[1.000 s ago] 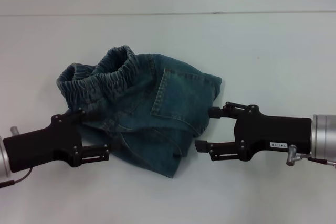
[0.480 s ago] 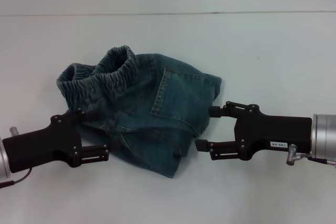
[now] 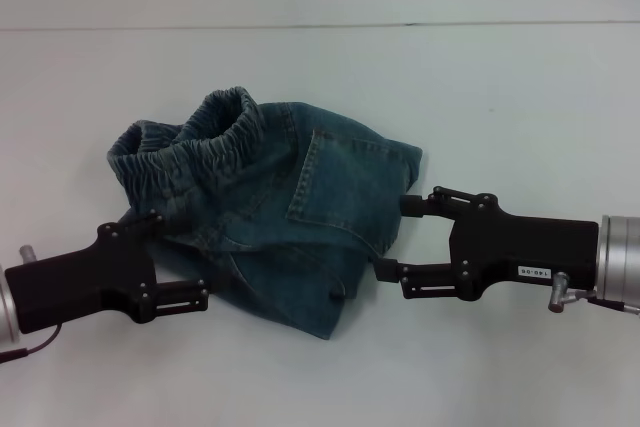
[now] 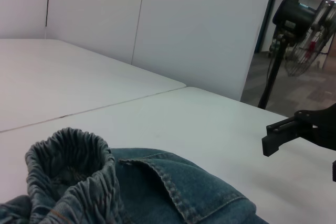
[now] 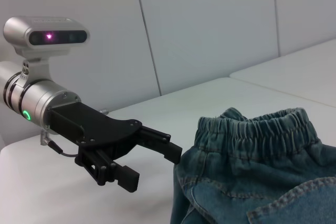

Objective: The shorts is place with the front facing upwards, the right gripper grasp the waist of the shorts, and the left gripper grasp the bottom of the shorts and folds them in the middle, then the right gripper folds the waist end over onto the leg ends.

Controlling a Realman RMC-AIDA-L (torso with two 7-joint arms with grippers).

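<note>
**rumpled denim shorts between two open pincers**

denim shorts (image 3: 270, 212) bunched at centre-left of the head view on the white bench (image 3: 500, 87), elastic waistband (image 3: 185, 142) puffed up toward the upper left, a stitched pocket (image 3: 350, 182) facing up toward the right, hem end sagging toward the lower middle.

left pincer (image 3: 185, 252) at lower left, jaws wide, upper finger touching the shorts' left edge, lower finger just beside the cloth near the hem; nothing gripped. seen again from the right wrist view as a black open pincer (image 5: 152, 163) beside the shorts (image 5: 252, 171), silver arm (image 5: 31, 98) behind.

right pincer (image 3: 395, 237) at right of centre, jaws wide, fingertips at the shorts' right edge, the upper one level with the pocket's lower corner; not closed on cloth. one fingertip of it (image 4: 283, 135) at right of the left wrist view, clear above the bench, with the gathered waistband (image 4: 68, 166) in the lower left.
</note>
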